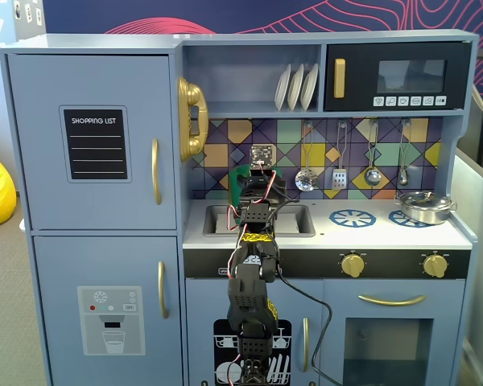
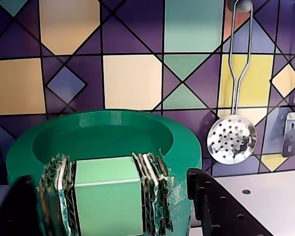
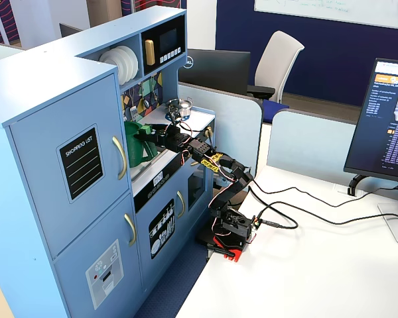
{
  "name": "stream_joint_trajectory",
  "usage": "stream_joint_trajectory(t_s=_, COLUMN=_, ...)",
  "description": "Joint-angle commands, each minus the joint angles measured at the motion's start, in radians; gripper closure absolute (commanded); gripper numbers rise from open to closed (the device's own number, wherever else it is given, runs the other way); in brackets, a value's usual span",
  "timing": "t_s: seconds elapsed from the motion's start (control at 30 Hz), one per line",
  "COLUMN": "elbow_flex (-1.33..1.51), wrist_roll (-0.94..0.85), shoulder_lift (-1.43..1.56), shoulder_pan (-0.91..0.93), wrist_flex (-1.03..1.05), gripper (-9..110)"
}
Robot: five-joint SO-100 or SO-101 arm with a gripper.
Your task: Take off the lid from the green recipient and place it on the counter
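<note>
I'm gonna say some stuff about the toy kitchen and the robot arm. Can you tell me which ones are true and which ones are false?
1. The hand is open around the square knob of the lid. True.
2. The green recipient is on the stove burners. False: it stands at the sink end of the counter, against the tiled wall.
3. A silver pan sits at the right end of the counter in a fixed view. True.
4. The plates are stacked in the sink. False: they stand upright on the shelf beside the microwave.
5. The slotted spoon hangs on the tiled wall. True.
6. The lid is already lying on the counter. False: it is still with the pot, its knob between the open fingers.
</note>
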Motion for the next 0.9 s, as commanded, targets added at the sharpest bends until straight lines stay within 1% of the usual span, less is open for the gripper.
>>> stream_joint_trajectory(t_s=0.0, elbow_flex=-0.057, wrist_roll=-0.017, shoulder_lift=0.009, shoulder_pan=-0.026, wrist_flex=-0.055, gripper=77)
stream_joint_trajectory(t_s=0.1, elbow_flex=-0.035, wrist_roll=-0.037, shoulder_lift=0.015, shoulder_pan=-0.034, wrist_flex=-0.08, gripper=83)
stream_joint_trajectory(t_s=0.23, elbow_flex=0.002, wrist_roll=-0.137, shoulder_lift=0.031, shoulder_pan=-0.043, wrist_flex=-0.08, gripper=101)
stream_joint_trajectory(t_s=0.47, elbow_flex=0.04, wrist_roll=-0.158, shoulder_lift=0.051, shoulder_pan=-0.054, wrist_flex=-0.107, gripper=101)
stream_joint_trajectory(t_s=0.73, elbow_flex=0.003, wrist_roll=-0.14, shoulder_lift=0.028, shoulder_pan=-0.054, wrist_flex=-0.227, gripper=101)
stream_joint_trajectory(t_s=0.87, elbow_flex=-0.035, wrist_roll=-0.146, shoulder_lift=0.02, shoulder_pan=-0.049, wrist_flex=-0.25, gripper=101)
